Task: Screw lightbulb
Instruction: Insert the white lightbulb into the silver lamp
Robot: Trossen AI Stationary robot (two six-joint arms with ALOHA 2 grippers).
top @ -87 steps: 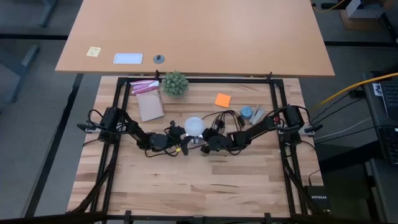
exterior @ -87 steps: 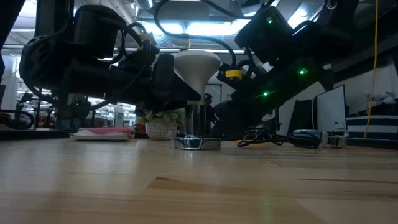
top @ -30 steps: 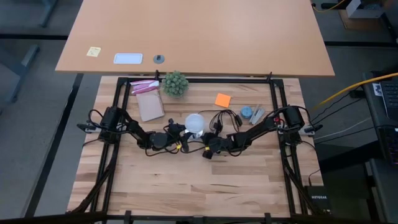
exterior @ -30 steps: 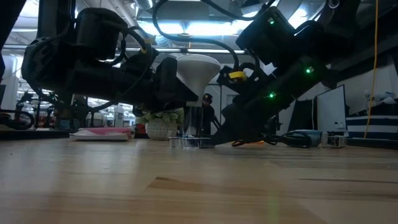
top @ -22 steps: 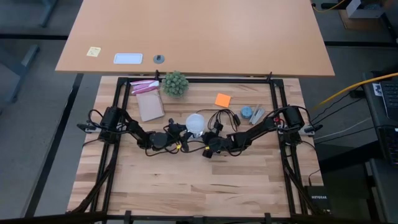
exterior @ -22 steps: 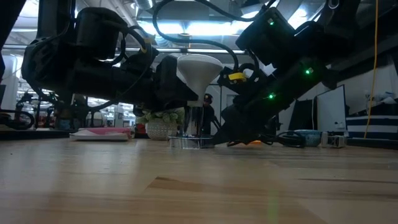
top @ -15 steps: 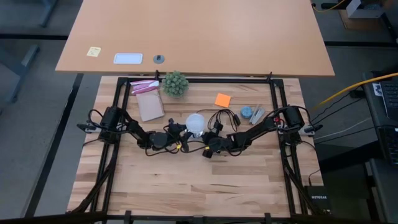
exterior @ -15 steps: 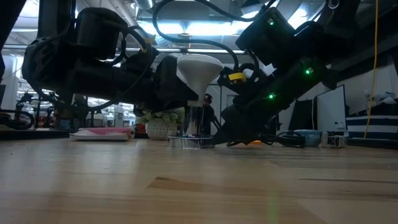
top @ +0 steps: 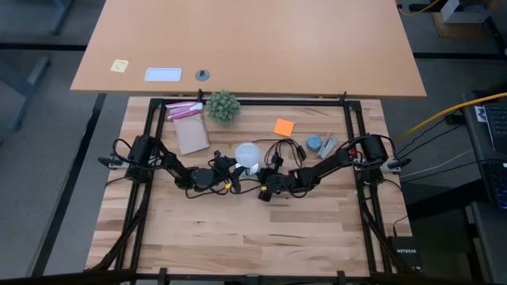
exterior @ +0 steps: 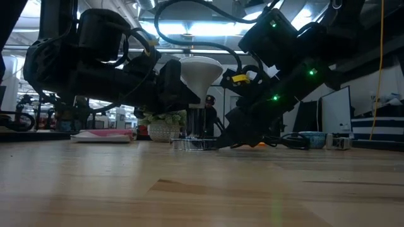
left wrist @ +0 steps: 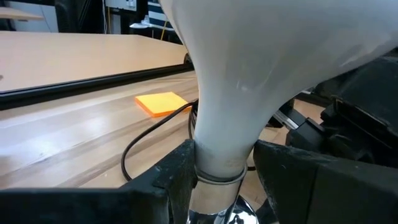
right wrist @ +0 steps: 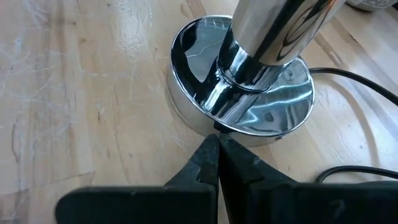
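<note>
Landmark: socket base point(right wrist: 239, 93), chrome disc at worktop point(top: 238, 229) centre.

Left hand point(left wrist: 217, 171) just left of base, fingers clamped on neck of lightbulb point(top: 248, 154). Bulb upright above base, its metal end in socket stem.

Right hand point(right wrist: 217, 152) just right of base, fingers pressed together, gripping nothing, tips touching base rim.

Wooden table point(top: 238, 229), socket base point(right wrist: 239, 93), orange note point(top: 283, 127), plant point(top: 223, 105)

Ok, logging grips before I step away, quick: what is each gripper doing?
Left gripper: closed on the lightbulb at its neck, above the socket base.
Right gripper: shut, empty, fingertips at the socket base's edge.
</note>
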